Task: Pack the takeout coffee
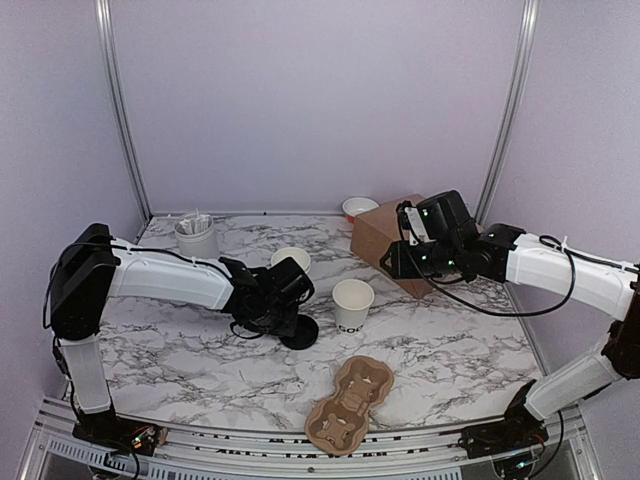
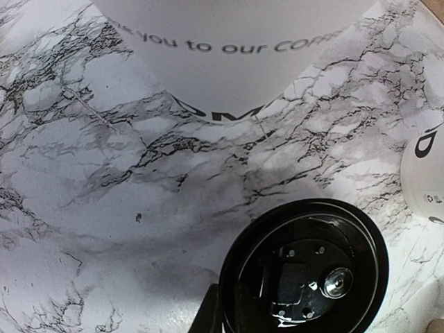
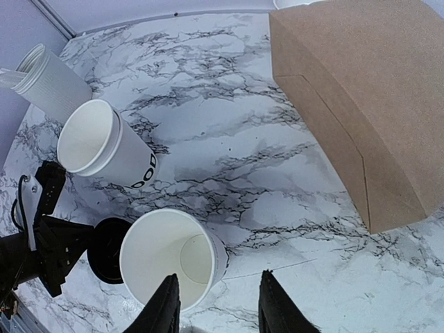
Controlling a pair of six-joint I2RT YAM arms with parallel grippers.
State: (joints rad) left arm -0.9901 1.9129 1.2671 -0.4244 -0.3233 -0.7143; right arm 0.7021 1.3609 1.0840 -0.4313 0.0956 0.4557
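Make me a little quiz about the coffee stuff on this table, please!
1. True or false: the round black plastic lid is snapped onto a cup.
2. How many white paper cups with black lettering stand open? A) one B) two C) three
3. Which thing lies closest to the arms' bases?

Key
1. False: it lies on the marble table.
2. B
3. The brown moulded-pulp cup carrier.

place: robot test booth | evidence: plain lilac walls (image 1: 320, 100), aluminium frame posts (image 1: 120, 110), marble-print tabletop (image 1: 450, 350)
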